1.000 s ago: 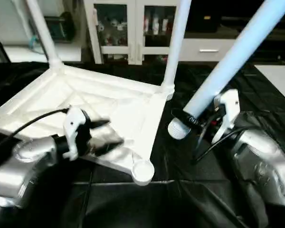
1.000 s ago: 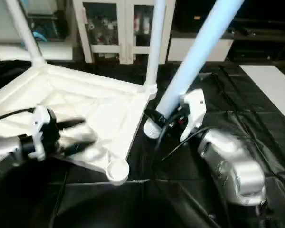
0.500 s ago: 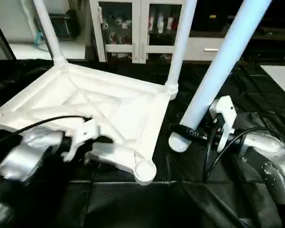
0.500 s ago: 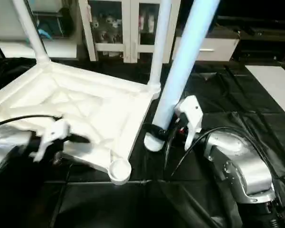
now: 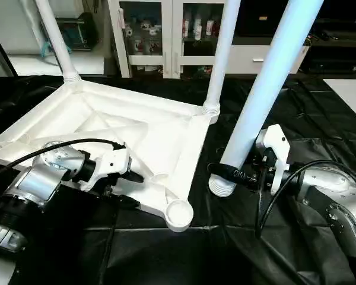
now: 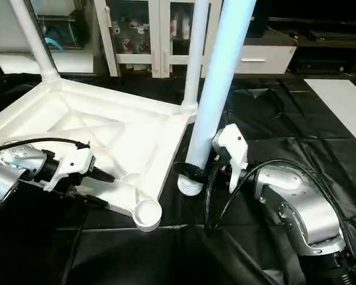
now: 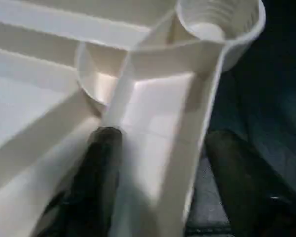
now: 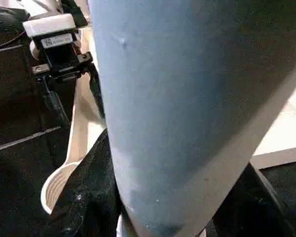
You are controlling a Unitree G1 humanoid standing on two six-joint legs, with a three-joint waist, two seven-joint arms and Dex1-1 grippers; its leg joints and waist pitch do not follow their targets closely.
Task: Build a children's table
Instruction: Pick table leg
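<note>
The white table top (image 5: 107, 127) lies upside down on the black cover, ribbed underside up. Two white legs (image 5: 221, 53) stand in its far corner sockets. The near corner socket (image 5: 179, 212) is empty. My left gripper (image 5: 127, 187) is open and straddles the top's near rim, one finger (image 7: 96, 163) inside on a rib, the other finger (image 7: 237, 173) outside the wall. My right gripper (image 5: 234, 173) is shut on a third leg (image 5: 267, 77) near its ribbed lower end (image 5: 221, 185). That leg stands steeply just right of the top's edge, its end in the air above the cover.
The black-covered work table (image 5: 166, 255) spreads all around, wrinkled at the right. White cabinets with glass doors (image 5: 166, 29) stand behind it. A pale sheet (image 5: 350, 89) lies at the far right. Black cables run along both forearms.
My left gripper has come down from over the ribs onto the near rim and now straddles it. The held leg has swung more upright, its lower end closer to the top's edge.
</note>
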